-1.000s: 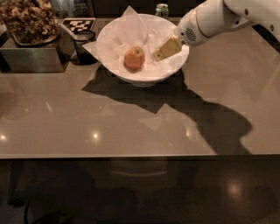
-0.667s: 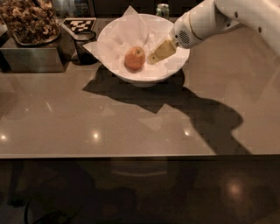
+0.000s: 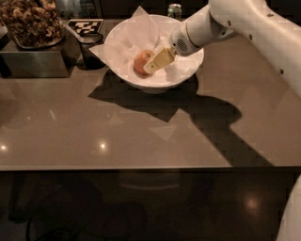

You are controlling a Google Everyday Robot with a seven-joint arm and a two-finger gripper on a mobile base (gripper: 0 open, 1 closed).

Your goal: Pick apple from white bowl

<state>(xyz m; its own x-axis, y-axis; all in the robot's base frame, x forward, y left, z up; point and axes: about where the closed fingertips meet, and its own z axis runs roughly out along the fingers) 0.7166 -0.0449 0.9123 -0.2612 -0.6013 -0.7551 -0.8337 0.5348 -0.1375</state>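
The apple (image 3: 139, 62), small, round and orange-red, lies inside the white bowl (image 3: 188, 74) at the back of the table, on white crinkled paper (image 3: 136, 28) that sticks up in points. My gripper (image 3: 153, 66) reaches in from the right on the white arm (image 3: 244, 23). Its yellowish tip is down inside the bowl, right against the apple's right side and overlapping its edge. The apple rests on the paper.
A small dark cup (image 3: 90, 49) stands just left of the bowl. A dark metal box (image 3: 33, 61) topped with brown clumps sits at the back left, with a black-and-white marker card (image 3: 84, 26) behind the cup. A green can (image 3: 174, 10) stands behind the bowl. The brown tabletop's front edge (image 3: 141, 167) runs across.
My gripper has moved left across the bowl, from the right rim to the apple's right side. The apple and bowl have not moved.
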